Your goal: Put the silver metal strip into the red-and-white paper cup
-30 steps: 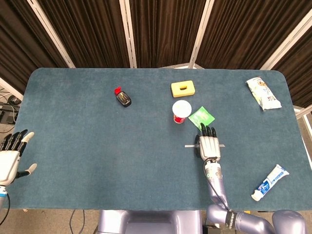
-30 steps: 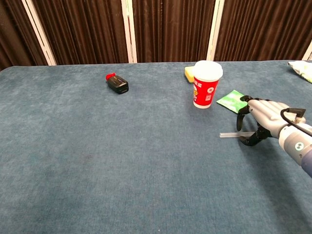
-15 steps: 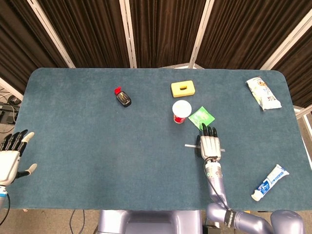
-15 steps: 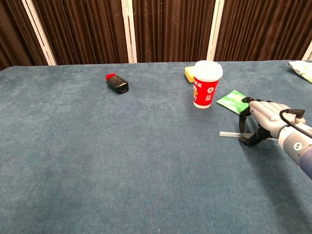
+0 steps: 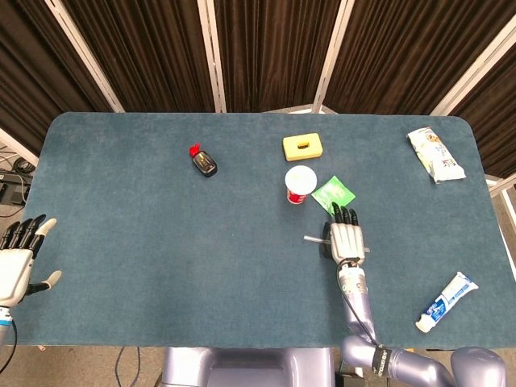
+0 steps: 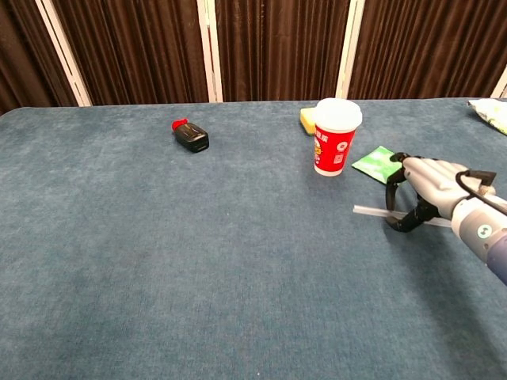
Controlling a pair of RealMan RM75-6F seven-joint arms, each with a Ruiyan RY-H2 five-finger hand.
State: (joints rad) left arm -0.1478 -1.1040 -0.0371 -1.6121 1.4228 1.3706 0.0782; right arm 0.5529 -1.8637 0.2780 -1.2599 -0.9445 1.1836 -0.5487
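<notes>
- right hand (image 6: 432, 194): fingers curled round the metal strip (image 6: 372, 211), holding it just above the table (image 5: 161, 242); the strip pokes out to the left.
- paper cup (image 6: 336, 136): upright, on the far left of the right hand, just beside a green packet (image 6: 377, 164).
- left hand (image 5: 18, 262): at the near left table edge, fingers apart, holding nothing.

left hand (image 5: 18, 258): fingers spread, idle | right hand (image 6: 432, 192): fingers curled, gripping
</notes>
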